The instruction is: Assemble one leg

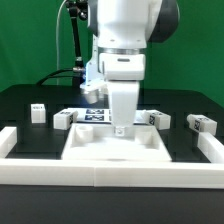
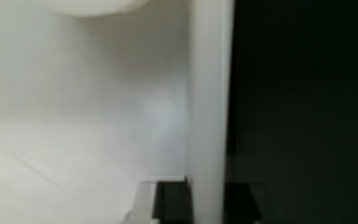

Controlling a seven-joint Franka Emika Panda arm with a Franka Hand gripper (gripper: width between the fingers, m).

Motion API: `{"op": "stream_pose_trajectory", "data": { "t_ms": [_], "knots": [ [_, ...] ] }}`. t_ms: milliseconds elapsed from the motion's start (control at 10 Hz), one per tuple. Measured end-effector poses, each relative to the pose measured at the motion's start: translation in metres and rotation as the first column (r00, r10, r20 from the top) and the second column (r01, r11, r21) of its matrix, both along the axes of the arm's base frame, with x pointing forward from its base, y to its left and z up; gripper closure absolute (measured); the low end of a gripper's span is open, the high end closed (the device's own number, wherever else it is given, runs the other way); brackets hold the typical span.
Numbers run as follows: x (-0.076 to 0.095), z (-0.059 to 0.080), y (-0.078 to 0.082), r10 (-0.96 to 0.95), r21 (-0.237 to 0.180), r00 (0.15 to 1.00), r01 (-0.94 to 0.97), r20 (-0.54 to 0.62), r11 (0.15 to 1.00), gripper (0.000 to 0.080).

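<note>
Gripper (image 1: 120, 128) points down at the far edge of the white panel (image 1: 115, 150). Jaws are nearly together; wrist view blurred. 4 legs (image 1: 157, 118) sit on the black table (image 1: 25, 98), apart from gripper: 2 left of the panel, 2 right.

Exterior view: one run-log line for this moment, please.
gripper: low over white panel, jaws nearly closed | leg: loose on table, untouched
</note>
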State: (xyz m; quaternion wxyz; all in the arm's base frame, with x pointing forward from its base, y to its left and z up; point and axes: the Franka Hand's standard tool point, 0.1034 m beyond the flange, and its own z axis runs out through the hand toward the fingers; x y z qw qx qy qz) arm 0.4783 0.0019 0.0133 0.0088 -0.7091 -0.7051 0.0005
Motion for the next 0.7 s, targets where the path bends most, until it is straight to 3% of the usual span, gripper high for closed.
{"op": "stream_pose_trajectory", "data": {
  "t_ms": [400,700],
  "knots": [
    [-0.002,-0.001,0.002,-0.008,0.001,1.000,0.008,-0.003,1.000,0.0739],
    [-0.001,-0.002,0.046,-0.027,0.022,1.000,0.027,-0.001,0.999,0.0738]
  ]
}}
